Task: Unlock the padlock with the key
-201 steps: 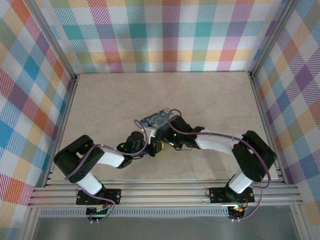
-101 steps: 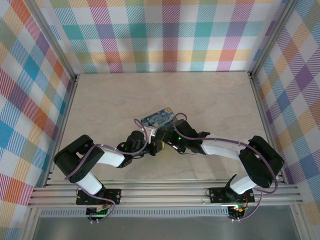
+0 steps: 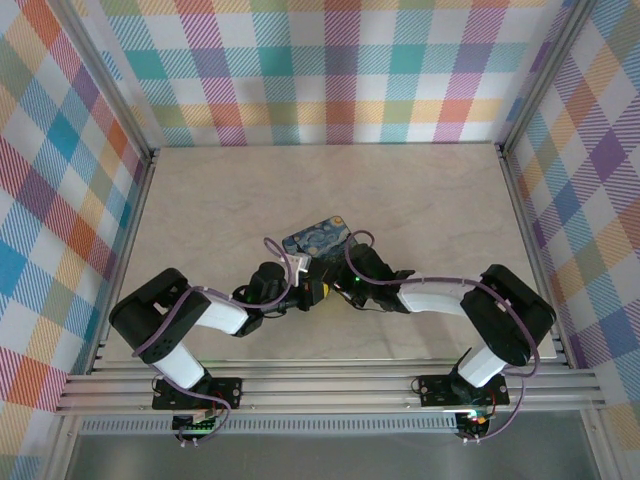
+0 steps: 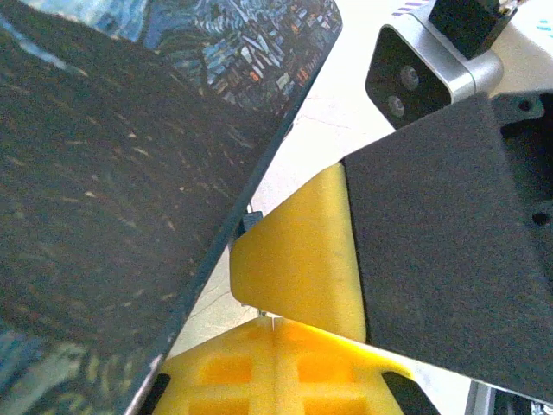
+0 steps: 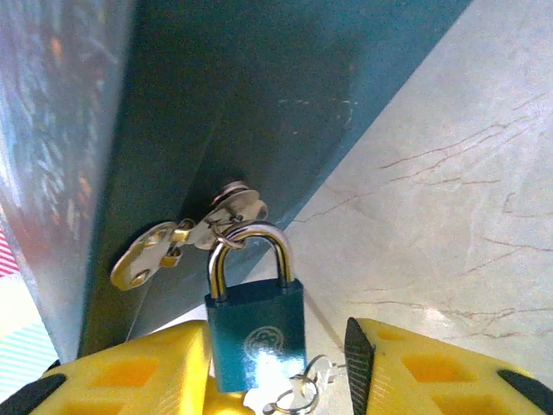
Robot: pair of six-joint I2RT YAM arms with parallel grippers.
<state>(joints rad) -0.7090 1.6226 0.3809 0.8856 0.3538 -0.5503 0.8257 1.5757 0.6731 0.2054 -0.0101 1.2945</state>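
Since its arm has swung closer, the right end effector [image 5: 281, 346], open, straddles the padlock [image 5: 257, 333] on the tin box [image 5: 259, 104] (key [image 5: 304, 386] at its bottom), seemingly ready to grip; the left end effector [image 4: 272, 367] looks closed.

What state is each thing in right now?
Padlock: shackle closed, through the hasp.
Hasp: closed on the box.
Key: under the padlock; inserted or not, unclear.
Left gripper: fingers shut.
Right gripper: fingers open, either side of padlock.
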